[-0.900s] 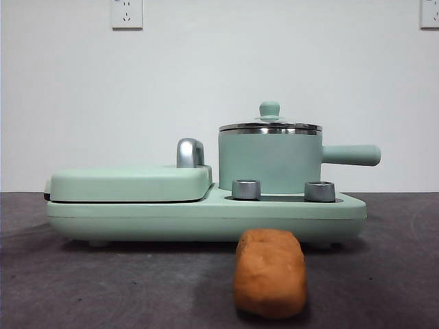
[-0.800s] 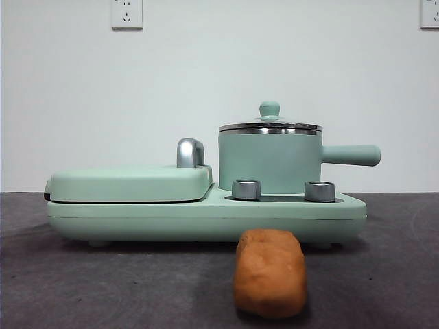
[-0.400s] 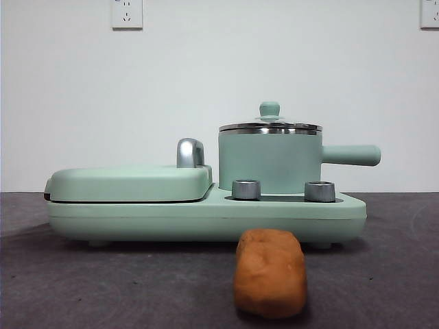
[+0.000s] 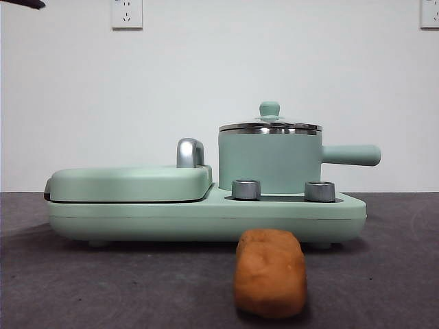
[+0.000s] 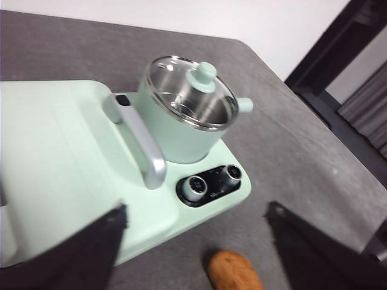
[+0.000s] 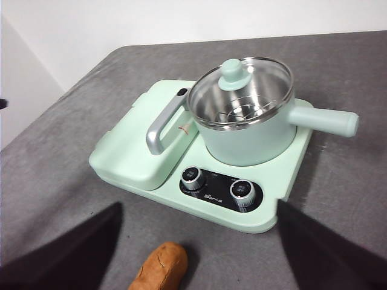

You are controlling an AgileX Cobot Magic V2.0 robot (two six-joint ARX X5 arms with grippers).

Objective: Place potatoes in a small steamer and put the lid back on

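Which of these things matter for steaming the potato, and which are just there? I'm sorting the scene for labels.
For the job: potato on the table; small steamer; its glass lid, on the pot; left gripper and right gripper, both open.

Just there: grill plate cover; chrome handle; two knobs; wall sockets.

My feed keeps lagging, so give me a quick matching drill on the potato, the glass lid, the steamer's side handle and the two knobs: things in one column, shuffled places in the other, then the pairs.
Things:
1. potato
2. lid
3. steamer handle
4. two knobs

Places:
A. sitting on the steamer, closing it
B. on the base's front panel, below the steamer
C. lying on the grey table, in front of the cooker base
D. pointing sideways, away from the grill plate

Pairs: 1-C, 2-A, 3-D, 4-B
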